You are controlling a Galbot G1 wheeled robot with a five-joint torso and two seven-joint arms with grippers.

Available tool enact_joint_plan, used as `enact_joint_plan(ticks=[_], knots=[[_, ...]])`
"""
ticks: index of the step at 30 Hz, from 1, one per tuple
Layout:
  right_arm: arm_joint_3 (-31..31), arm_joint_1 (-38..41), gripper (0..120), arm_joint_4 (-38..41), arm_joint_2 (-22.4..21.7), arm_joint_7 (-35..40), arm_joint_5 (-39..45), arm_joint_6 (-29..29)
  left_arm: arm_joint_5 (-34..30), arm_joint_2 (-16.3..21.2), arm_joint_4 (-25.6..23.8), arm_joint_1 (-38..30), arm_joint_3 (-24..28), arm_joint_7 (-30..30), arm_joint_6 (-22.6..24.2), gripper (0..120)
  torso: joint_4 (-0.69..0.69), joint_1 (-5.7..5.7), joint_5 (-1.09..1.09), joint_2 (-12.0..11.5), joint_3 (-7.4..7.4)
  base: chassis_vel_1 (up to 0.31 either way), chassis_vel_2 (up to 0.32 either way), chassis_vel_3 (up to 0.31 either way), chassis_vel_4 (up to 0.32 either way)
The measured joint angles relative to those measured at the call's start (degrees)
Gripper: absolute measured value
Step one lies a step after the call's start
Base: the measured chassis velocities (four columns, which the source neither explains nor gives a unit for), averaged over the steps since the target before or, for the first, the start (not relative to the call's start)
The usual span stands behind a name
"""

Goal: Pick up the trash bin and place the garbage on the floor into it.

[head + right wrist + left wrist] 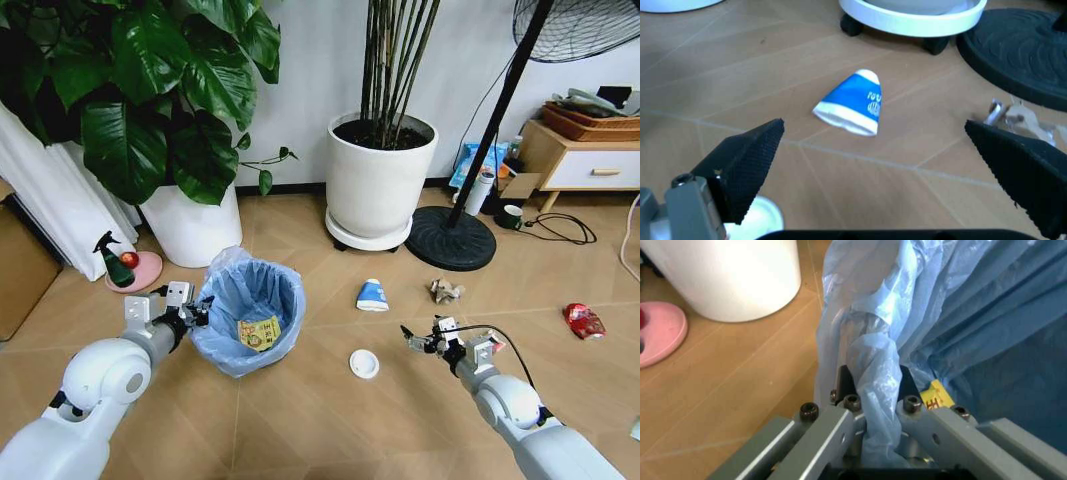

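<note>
- The right gripper (890, 170) has its black ridged fingers (750, 160) spread wide above the tan chevron wood floor (740, 75).
- A crushed blue-and-white paper cup (852, 102) lies on its side between them, farther off.
- A white round lid (760, 220) sits beside one finger.
- Crumpled silver-white wrapper (1017, 117) lies near a black ribbed round base (1020, 50).

My head camera looks forward and down over the floor (330, 400). My left wrist camera sits tight against the trash bin (960, 315) rim. My right wrist camera looks low along the floor at the paper cup (852, 102), shared with my head view.
</note>
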Motion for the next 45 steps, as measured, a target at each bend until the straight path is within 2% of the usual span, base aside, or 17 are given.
enact_joint_plan(ticks=[2, 5, 13, 19, 21, 25, 30, 35, 38, 45], knots=[[0.0, -0.1, 100, 0.1, 0.0, 0.0, -0.1, 0.0, 0.0, -0.1, -0.1, -0.1, 0.0, 0.0, 0.0, 0, -0.01, 0.00, -0.06, 0.0, 0.00, -0.148, 0.147, 0.161, -0.148], [-0.2, -0.1, 100, 0.1, 0.0, 0.3, -0.2, -0.2, 0.0, -0.1, -0.3, 0.0, 0.0, -0.1, 0.0, 0, -0.01, 0.00, -0.01, 0.0, 0.00, -0.152, 0.151, 0.136, -0.139], [-3.9, 2.1, 100, -4.8, 0.5, -1.4, 0.2, -1.1, 0.0, -0.8, -0.9, 0.7, -0.8, -0.1, 0.0, 0, -0.01, 0.00, -0.03, 0.0, -0.01, -0.017, 0.012, 0.026, -0.016], [-11.8, 7.9, 100, -11.8, 3.9, -3.2, 0.1, -2.5, 0.1, -1.5, -1.8, 1.3, -1.4, -0.4, 0.0, 0, 0.00, -0.01, -0.01, 0.0, -0.01, 0.000, 0.000, 0.000, 0.000], [-12.7, 8.6, 100, -12.8, 4.6, -3.2, -0.1, -2.5, 0.1, -1.6, -1.9, 1.3, -1.5, -0.5, 0.0, 0, 0.00, -0.01, -0.03, 0.0, 0.00, 0.000, 0.000, 0.000, 0.000], [-17.0, 12.1, 100, -18.5, 8.6, -3.0, -2.5, -2.5, 0.1, -2.1, -2.5, 1.4, -1.5, -0.8, 0.0, 0, 0.01, 0.00, -0.01, 0.0, 0.00, 0.000, 0.000, 0.000, 0.000], [-18.0, 12.6, 100, -19.8, 9.0, -2.7, -3.7, -3.1, 0.0, -2.3, -2.7, 1.7, -1.8, -0.9, 0.0, 0, 0.01, 0.00, -0.04, 0.0, 0.00, 0.000, 0.000, 0.000, 0.000], [-18.0, 12.0, 100, -19.8, 7.5, -2.6, -4.4, -3.6, 0.1, -2.6, -2.6, 1.5, -1.8, -0.8, 0.0, 0, -0.02, 0.00, -0.06, 0.0, 0.00, 0.000, 0.000, 0.000, 0.000], [-17.9, 11.6, 100, -19.9, 7.2, -2.7, -5.1, -3.8, 0.1, -2.7, -2.5, 1.5, -1.6, -0.7, 0.0, 0, -0.02, 0.00, -0.01, 0.0, 0.00, 0.000, 0.000, 0.000, 0.000], [-17.5, 11.7, 100, -22.8, 9.0, -3.7, -6.9, -3.7, 0.1, -2.1, -2.3, 1.3, -1.2, -0.7, 0.0, 0, 0.00, 0.00, -0.04, 0.0, 0.00, 0.000, 0.000, 0.000, 0.000]])
